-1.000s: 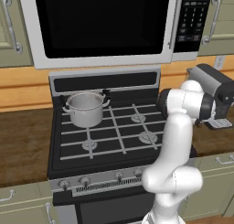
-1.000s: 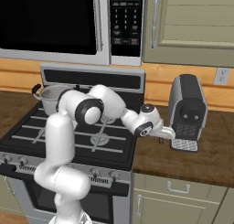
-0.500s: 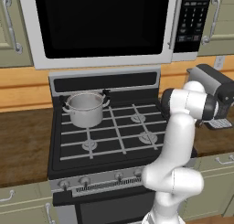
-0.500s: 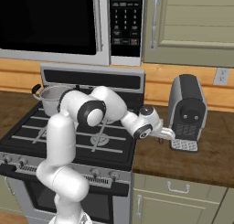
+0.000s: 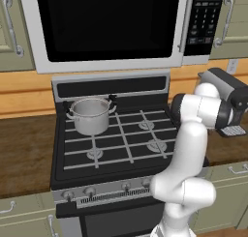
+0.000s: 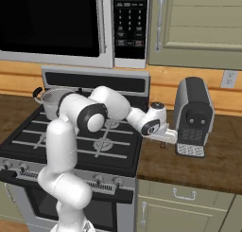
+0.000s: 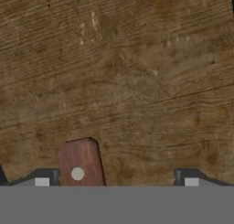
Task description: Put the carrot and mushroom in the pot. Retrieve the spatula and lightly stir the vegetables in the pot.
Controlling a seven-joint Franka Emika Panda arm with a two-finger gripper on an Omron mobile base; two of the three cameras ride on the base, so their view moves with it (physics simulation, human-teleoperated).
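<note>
My hand (image 7: 116,182) hangs spread wide over the wooden worktop (image 7: 137,81), a brown riveted handle (image 7: 81,166), likely the spatula's, just inside one fingertip. Retrieval is the step; next I must centre and close. Beyond, the pot (image 5: 90,114) waits on the stove (image 5: 121,139).

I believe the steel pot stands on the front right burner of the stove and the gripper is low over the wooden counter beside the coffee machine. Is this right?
Not quite. The pot stands on the back left burner of the stove, as the left base view shows. The rest holds: the gripper is low over the wooden counter beside the coffee machine.
</note>
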